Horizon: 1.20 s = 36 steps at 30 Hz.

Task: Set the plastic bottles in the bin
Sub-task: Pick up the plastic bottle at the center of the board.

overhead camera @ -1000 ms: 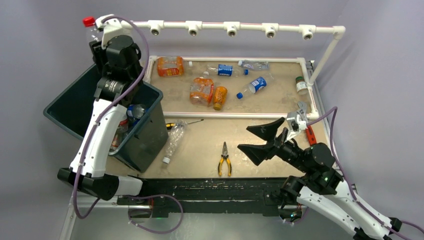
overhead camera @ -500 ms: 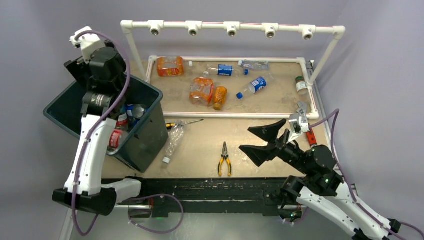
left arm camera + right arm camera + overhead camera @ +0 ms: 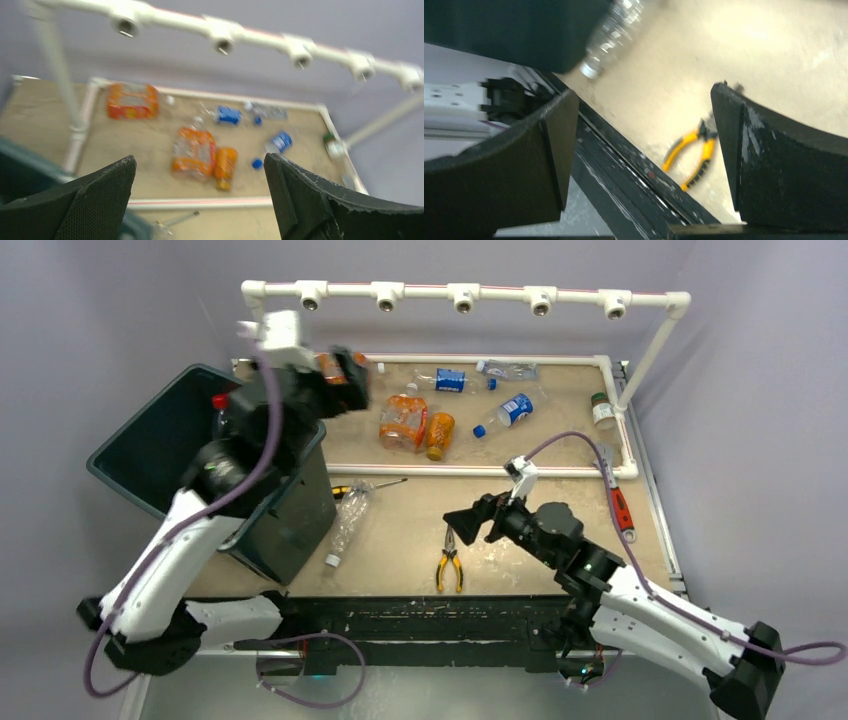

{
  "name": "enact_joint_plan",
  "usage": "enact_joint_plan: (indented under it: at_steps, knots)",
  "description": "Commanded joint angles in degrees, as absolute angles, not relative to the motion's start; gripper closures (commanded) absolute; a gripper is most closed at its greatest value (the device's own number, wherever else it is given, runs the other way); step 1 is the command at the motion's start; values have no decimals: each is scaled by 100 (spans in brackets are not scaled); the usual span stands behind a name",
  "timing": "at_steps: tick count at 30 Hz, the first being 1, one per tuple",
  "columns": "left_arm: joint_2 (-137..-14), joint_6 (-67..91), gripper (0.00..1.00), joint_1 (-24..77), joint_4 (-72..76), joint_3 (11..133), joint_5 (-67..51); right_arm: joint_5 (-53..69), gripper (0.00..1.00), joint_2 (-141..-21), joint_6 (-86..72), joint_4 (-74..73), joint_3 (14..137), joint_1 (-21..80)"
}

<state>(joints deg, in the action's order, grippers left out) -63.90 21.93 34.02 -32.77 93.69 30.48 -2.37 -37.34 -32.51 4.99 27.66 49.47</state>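
The dark bin [image 3: 140, 445] stands at the table's left with a red-capped bottle [image 3: 219, 401] showing inside. Over its far right corner my left gripper [image 3: 343, 377] is open and empty, blurred, partly hiding an orange bottle pack [image 3: 132, 100]. Beyond the white pipe lie another orange pack [image 3: 403, 422], an orange bottle [image 3: 440, 435], blue-labelled bottles [image 3: 450, 380] [image 3: 510, 410] and a clear bottle [image 3: 507, 368]. Another clear bottle [image 3: 350, 520] lies against the bin's near right wall. My right gripper [image 3: 470, 525] is open and empty just above the yellow-handled pliers [image 3: 691, 152].
A red-handled wrench [image 3: 620, 510] lies at the right by the white pipe frame [image 3: 470, 469]. A green-capped jar [image 3: 601, 410] stands at the far right. A small screwdriver [image 3: 365, 486] lies near the bin. An overhead pipe rail [image 3: 460, 295] spans the back.
My left gripper opened over the bin, let go of the red-capped bottle, and swung right toward the table. The right arm moved left and lower, over the pliers.
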Motion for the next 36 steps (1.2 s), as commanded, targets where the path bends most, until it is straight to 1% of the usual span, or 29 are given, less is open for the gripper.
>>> enact_joint_plan:
  at_steps: [1,4,7,13,18,21,25,29,36]
  knots:
    - [-7001,1974,1,5087,-2993,9197,4200,-1469,1,-4312,-3873,986,2591,4949]
    - [-7342,1835,1,5909,-2707,9127,4762,-2553,1,-4797,-4191,1063,2641,4916]
    - [-7383,1971,1,6213,-2260,8648,4709,-3309,2,-5298,-4615,1121,2793,4691]
    - [-7081,2479,1,6301,-1334,7169,4288,-3605,2,-6207,-4842,1677,3167,3648]
    - [-6953,2891,1,6302,-739,6271,3951,-2821,3,-7151,-5070,1933,3628,2409]
    - [-7058,3067,1,6303,-574,5908,3706,-2638,1,-7937,-5012,2021,4079,2005]
    - [-7134,2996,1,6311,-757,5729,3554,-2385,1,-8873,-4974,2105,4726,1575]
    - [-6917,2856,1,6311,-885,5473,3997,-2007,1,-9644,-5069,2290,5307,1311]
    - [-6230,3099,1,6302,-417,4357,4785,-1670,1,-10850,-5221,2190,6409,1071]
